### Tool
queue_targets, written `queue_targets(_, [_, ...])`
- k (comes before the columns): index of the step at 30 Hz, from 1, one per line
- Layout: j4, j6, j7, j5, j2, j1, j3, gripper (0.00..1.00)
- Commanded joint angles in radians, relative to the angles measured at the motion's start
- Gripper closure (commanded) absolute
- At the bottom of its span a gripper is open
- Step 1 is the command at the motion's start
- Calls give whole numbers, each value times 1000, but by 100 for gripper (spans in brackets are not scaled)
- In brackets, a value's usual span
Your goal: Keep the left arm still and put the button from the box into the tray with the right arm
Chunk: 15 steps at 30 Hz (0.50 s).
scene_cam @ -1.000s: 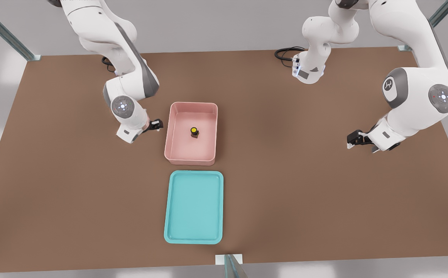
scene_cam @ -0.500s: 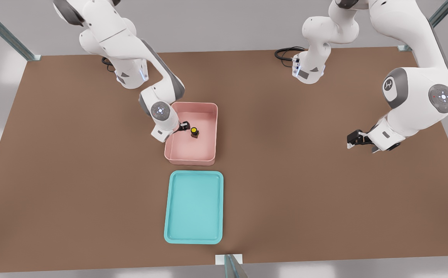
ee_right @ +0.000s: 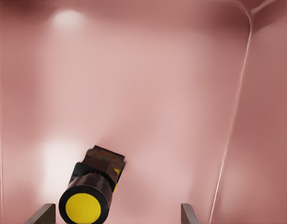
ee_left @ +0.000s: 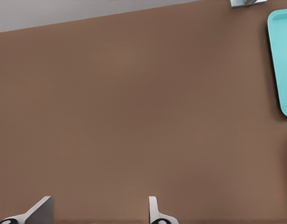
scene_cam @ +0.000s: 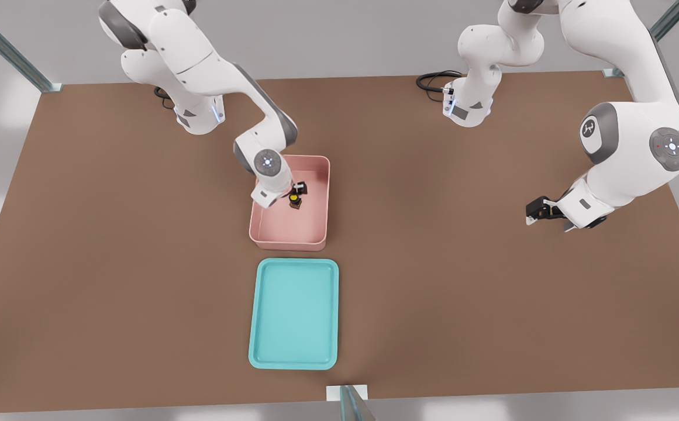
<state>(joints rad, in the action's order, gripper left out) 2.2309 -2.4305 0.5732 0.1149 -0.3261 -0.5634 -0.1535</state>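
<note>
The button (scene_cam: 295, 200), a yellow cap on a dark base, stands on the floor of the pink box (scene_cam: 288, 241) near its middle. In the right wrist view the button (ee_right: 90, 196) lies between the two fingertips, nearer one of them, with the box floor (ee_right: 148, 93) all around. My gripper (scene_cam: 299, 188) hangs inside the box's outline, just above the button and slightly behind it, open with nothing held (ee_right: 116, 215). The turquoise tray (scene_cam: 294, 313) lies in front of the box with nothing in it; its edge (ee_left: 281, 60) shows in the left wrist view.
The brown table (scene_cam: 111, 263) carries only the box and the tray. The parked arm (scene_cam: 602, 193) hangs over the front view's right side. A black cable (scene_cam: 433, 79) coils at the back edge, and a metal post (scene_cam: 351, 402) stands at the front edge.
My arm has swung from beside the box's wall on the front view's left to over its interior. The gripper now sits right above the button; the button has not moved.
</note>
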Motion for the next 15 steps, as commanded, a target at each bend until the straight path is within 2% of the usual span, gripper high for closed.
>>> queue_targets(1, [1, -64, 142, 3, -5, -4, 0, 0])
queue_targets(5, [3, -51, 185, 15, 30, -21, -6, 0])
queue_targets(15, [1, -65, 214, 17, -36, -36, -6, 0])
